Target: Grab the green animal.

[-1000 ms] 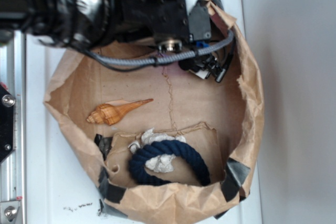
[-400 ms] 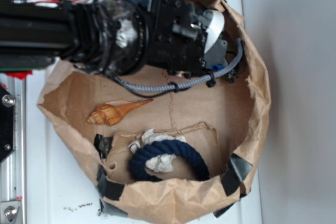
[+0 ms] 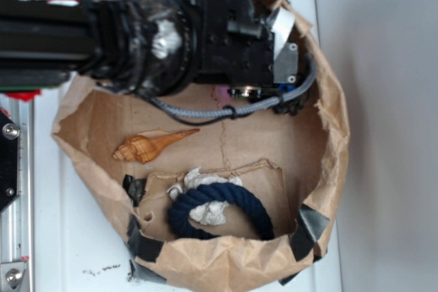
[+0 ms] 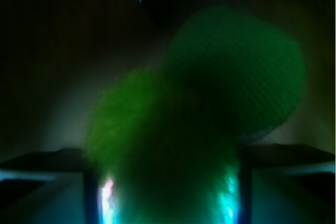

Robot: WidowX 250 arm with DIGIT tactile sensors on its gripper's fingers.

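- My arm (image 3: pixel 102 39) comes in from 9 o'clock in the ext view, wrist block over the bag's (image 3: pixel 328 135) 12 o'clock part.
- Gripper (image 4: pixel 165 192) shows only in the wrist view: two fingers (image 4: pixel 100 198) at 7 and 5 o'clock of the frame, lit bluish-white on their inner faces.
- Green animal (image 4: pixel 199 108) fills the wrist view, v. close & blurred: fuzzy body sits right between the fingers, smoother round head toward 1 o'clock.
- Body spans the whole gap, touching both inner faces as far as I can see, so jaws look part-closed on it; how firm the grip is, can't tell.
- In the ext view the animal & my fingertips are hidden under the wrist block; can't see either there.
- Wrist view is dark all round the toy; small pale wedge at 12 o'clock, can't tell what.
- Shell (image 3: pixel 150 146), orange-brown, lies on the bag floor at approx 9 o'clock of centre, tip pointing toward 2 o'clock, well apart from my wrist.
- Blue rope ring (image 3: pixel 222 211) at 6 o'clock of the floor, near the bag wall, w/ pale crumpled bits (image 3: pixel 207 213) inside and just above it.
- Grey cable (image 3: pixel 226 111) loops under the wrist block, above the shell.
- Bag sits on a white table (image 3: pixel 75 237).
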